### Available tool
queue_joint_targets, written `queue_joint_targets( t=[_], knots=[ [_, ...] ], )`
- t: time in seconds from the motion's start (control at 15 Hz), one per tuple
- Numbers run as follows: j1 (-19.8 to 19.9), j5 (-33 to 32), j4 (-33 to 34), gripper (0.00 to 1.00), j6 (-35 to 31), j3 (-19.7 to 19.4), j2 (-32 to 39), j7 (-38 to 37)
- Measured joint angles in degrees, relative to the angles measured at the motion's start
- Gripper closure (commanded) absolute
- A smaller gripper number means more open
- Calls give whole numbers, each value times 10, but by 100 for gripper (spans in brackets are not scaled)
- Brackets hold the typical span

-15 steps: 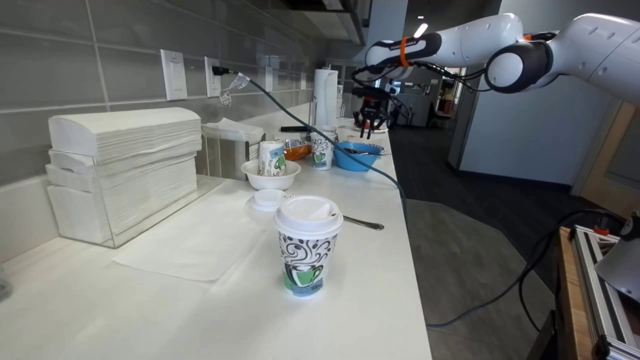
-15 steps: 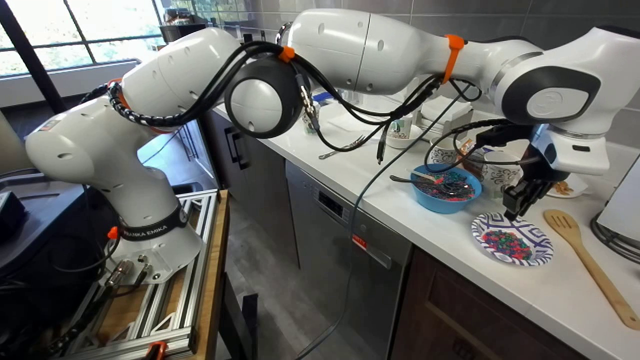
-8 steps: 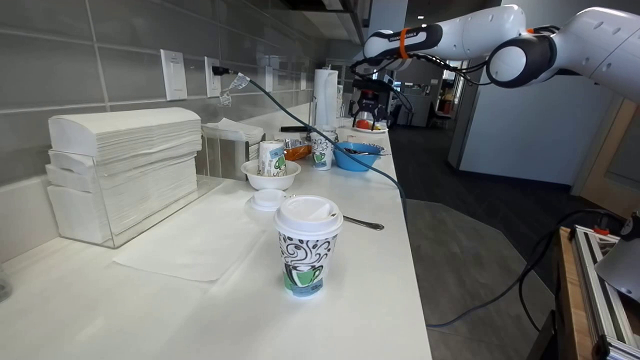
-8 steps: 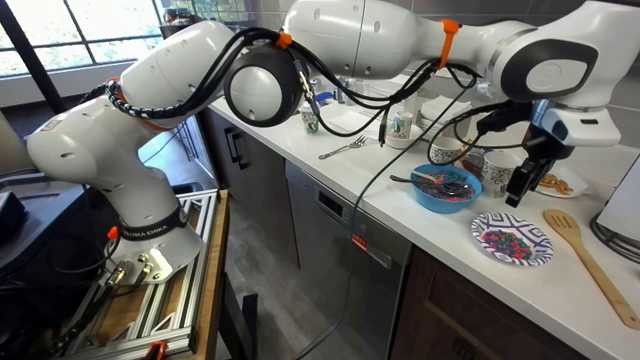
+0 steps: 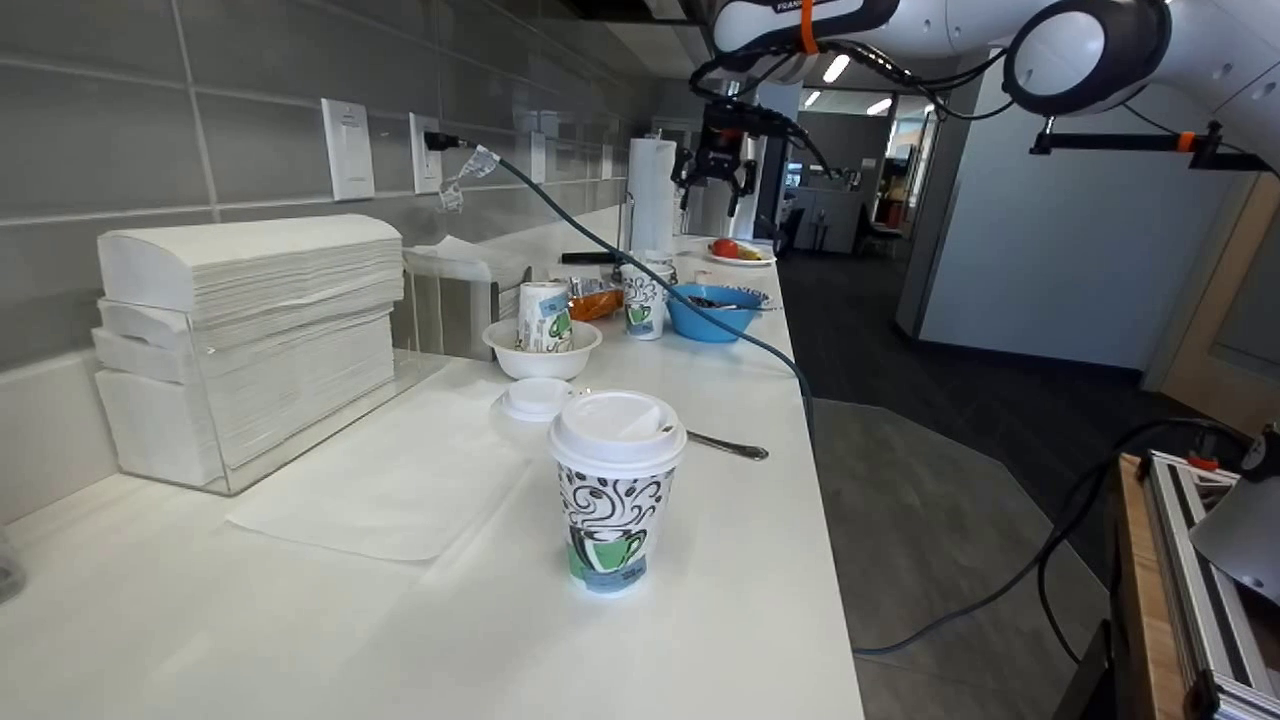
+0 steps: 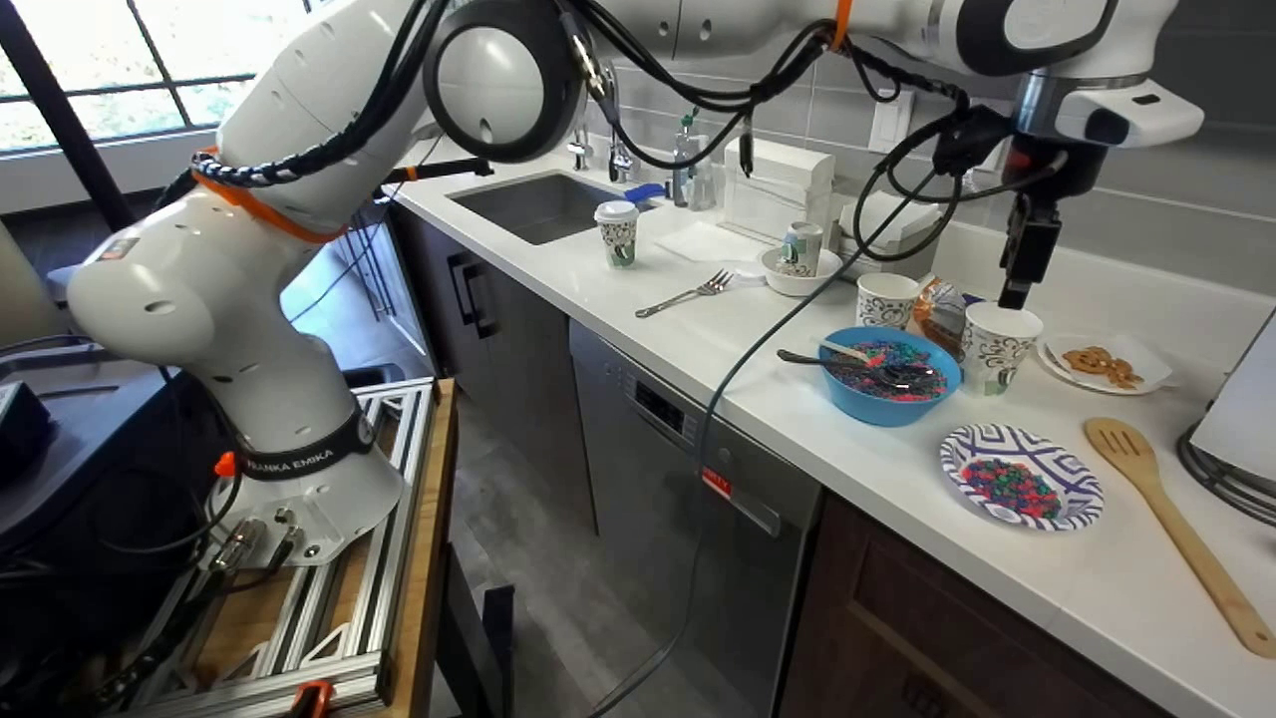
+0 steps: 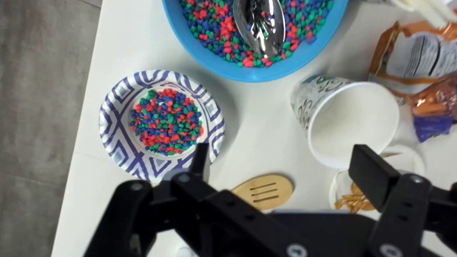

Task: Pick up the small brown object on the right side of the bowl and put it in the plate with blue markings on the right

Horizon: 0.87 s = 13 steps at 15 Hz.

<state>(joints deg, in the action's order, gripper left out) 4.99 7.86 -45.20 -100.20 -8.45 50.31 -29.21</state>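
Red, green and blue bits fill the middle of the plate with blue markings, whose patterned rim shows at left in the wrist view. Beside it stands the blue bowl, holding similar bits and a metal spoon. I cannot make out what the brown object at the bowl's right side is. My gripper is open, fingers wide apart, nothing between them. It hangs high above the counter, over the area of a paper cup, clear of plate and bowl. An exterior view also shows the spread gripper.
A wooden slotted spatula lies right of the patterned plate. Brown pieces rest on a white dish behind. Another cup and the snack bag stand near the bowl. A cable crosses the counter's front edge.
The gripper's fingers have gone from close together to wide apart. The arm has risen from just above the patterned plate and drawn back toward the wall. Plate and bowl have not moved.
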Motion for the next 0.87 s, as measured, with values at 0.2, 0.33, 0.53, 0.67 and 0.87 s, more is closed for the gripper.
queue_joint_targets(
  t=[0.2, 0.33, 0.53, 0.67, 0.87],
  knots=[
    [-10, 0, -69, 0, 0, 7, -48, 88],
    [-10, 0, -117, 0, 0, 9, -82, 152],
    [-6, -3, -194, 0, 0, 9, -133, 253],
    [-2, -9, -247, 0, 0, 8, -165, 320],
    [2, -12, -296, 0, 0, 8, -197, 361]
  ],
)
